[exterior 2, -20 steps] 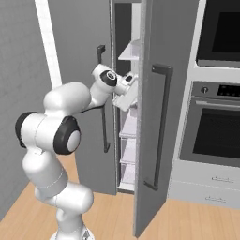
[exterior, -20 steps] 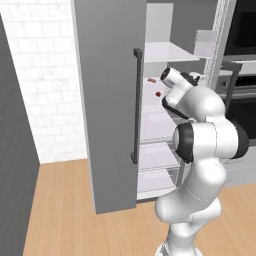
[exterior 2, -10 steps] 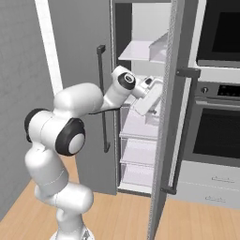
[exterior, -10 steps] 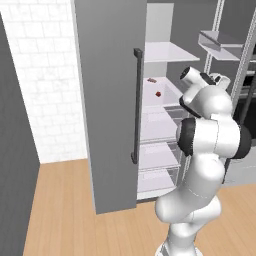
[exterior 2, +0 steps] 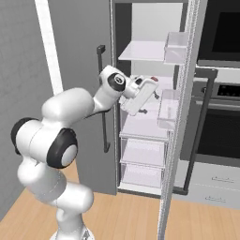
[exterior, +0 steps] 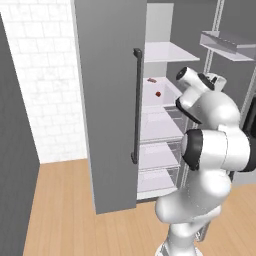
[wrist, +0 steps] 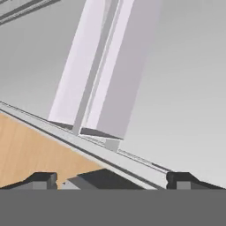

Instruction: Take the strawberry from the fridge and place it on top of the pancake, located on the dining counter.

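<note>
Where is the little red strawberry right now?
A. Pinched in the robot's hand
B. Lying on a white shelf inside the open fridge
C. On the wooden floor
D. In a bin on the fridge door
B: the strawberry lies on a white shelf inside the open fridge, clear of the robot's hand.

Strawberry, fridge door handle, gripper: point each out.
strawberry [exterior: 158,93]: left base view, middle of the red berry on the shelf.
fridge door handle [exterior: 135,105]: left base view, mid bar.
gripper [wrist: 110,178]: hand view, midway between the spread tips.
</note>
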Controlling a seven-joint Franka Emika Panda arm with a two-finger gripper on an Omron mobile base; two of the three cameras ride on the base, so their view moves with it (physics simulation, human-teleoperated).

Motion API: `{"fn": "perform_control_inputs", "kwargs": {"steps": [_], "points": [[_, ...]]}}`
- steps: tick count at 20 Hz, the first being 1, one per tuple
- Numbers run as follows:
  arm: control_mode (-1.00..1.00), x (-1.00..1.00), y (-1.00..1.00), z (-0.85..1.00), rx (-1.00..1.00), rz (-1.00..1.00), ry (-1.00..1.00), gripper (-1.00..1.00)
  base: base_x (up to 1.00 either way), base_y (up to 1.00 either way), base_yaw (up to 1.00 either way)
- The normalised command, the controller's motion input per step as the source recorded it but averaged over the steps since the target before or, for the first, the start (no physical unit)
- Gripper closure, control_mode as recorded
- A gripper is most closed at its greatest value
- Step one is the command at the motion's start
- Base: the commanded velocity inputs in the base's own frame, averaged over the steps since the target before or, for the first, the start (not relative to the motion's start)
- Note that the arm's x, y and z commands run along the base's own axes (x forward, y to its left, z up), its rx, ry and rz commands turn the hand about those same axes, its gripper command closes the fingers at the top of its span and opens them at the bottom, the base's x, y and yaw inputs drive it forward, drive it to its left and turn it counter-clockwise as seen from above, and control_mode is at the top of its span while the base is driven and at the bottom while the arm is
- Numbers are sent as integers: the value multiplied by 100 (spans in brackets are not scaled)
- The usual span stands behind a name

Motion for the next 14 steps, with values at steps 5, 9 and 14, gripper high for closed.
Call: {"fn": "perform_control_inputs", "kwargs": {"steps": [5,9,14], "points": [[-100,-25,99,-4,43,-2,-15,-100,0,0,0],[-100,-53,100,-13,61,-7,-23,-100,0,0,0],[-100,-73,94,-15,44,-2,-12,-100,0,0,0]]}}
